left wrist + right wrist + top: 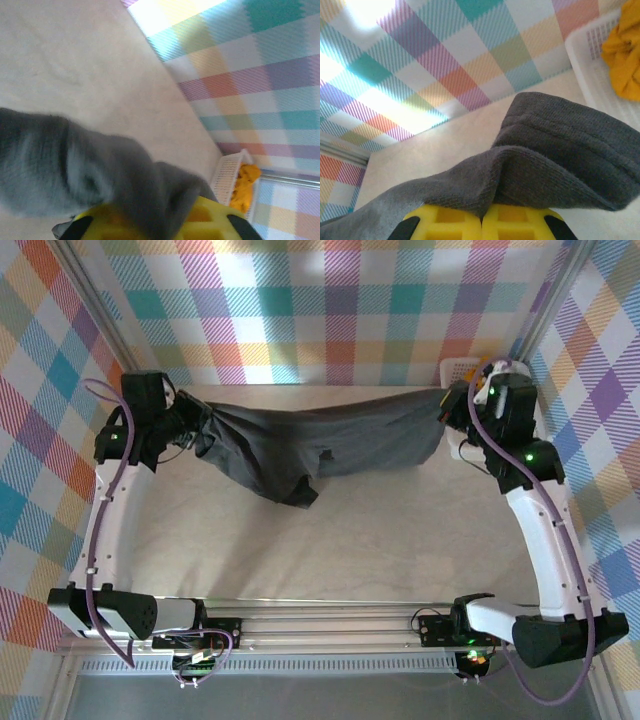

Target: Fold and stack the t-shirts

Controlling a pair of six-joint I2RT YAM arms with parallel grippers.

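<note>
Above the table's [350, 560] far side, a charcoal-grey t-shirt [320, 445] hung stretched between both arms. The right gripper [482, 220] pinched one end. Cloth draped the left gripper [187, 428], its grip impossible to judge. Beyond, a mustard-orange t-shirt [622, 55] lay in a white basket [585, 60].

White arms [545, 530] with black joints, purple cables [110, 480], yellow end effector fingers [450, 222]

Far side of bench [330, 560]: charcoal-grey t-shirt [330, 445] spanned it side to side, blocking passage; near half lay open; white basket [460, 368] occupied far right corner.
</note>
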